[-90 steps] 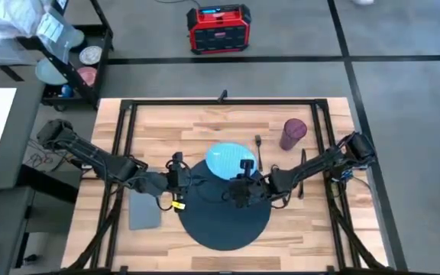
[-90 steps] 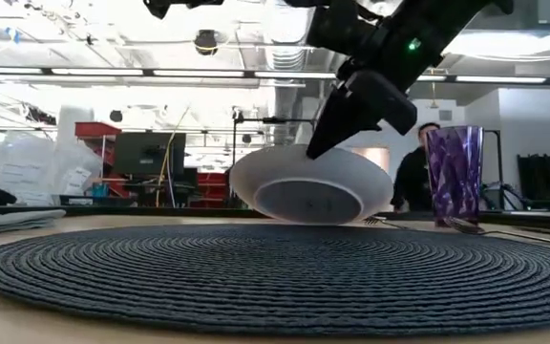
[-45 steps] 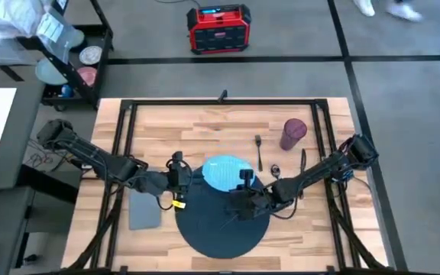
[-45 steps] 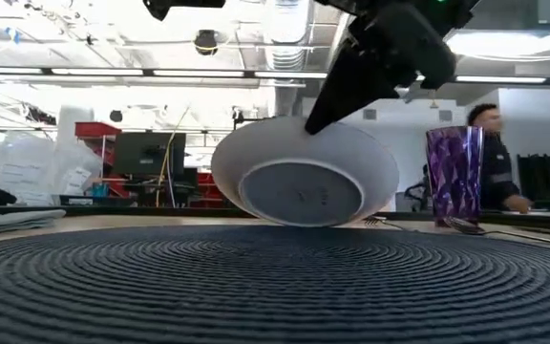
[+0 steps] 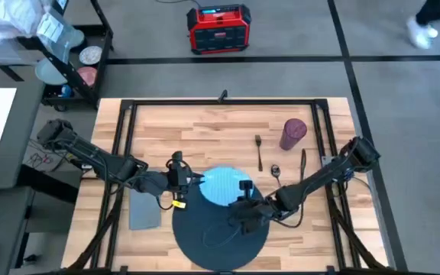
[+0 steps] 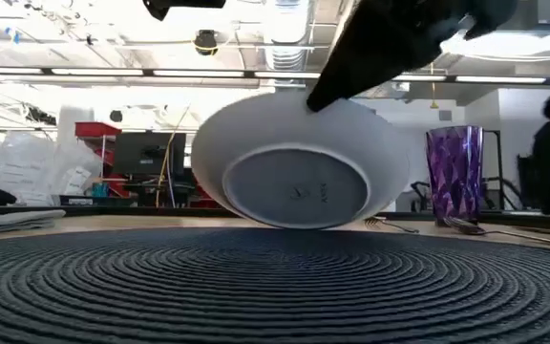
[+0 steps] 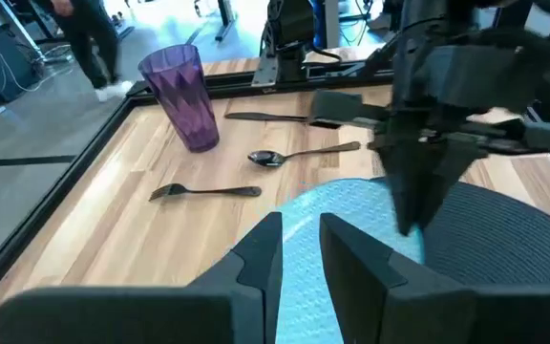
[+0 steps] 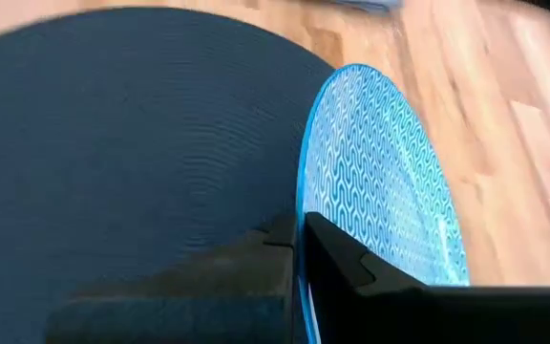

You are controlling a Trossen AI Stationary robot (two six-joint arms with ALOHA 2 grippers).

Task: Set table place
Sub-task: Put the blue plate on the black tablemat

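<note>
A light wooden table [image 5: 205, 126] takes up the lower middle of the overhead view. A large dark round mat [image 5: 216, 229] lies at its near centre. The right gripper [image 5: 244, 208] pinches the rim of a teal plate [image 5: 218, 186], its fingers closed on the edge. From table level the plate hangs tilted just above the mat, its pale underside showing, apparently not yet resting. The left gripper [image 5: 180, 180] hovers just left of the plate at the mat's far left edge, its fingers [image 7: 256, 263] slightly apart and holding nothing.

The step in hand looks like carrying the plate onto the mat. The next move likely calls for bringing it toward the mat's centre, levelling it and lowering it before release.

A fork [image 5: 259, 152], spoon [image 5: 276, 172], knife [image 5: 302, 162] and purple cup [image 5: 292, 134] lie to the right, apart from the mat. A grey napkin [image 5: 144, 214] sits left of it. The mat's near half is bare.
</note>
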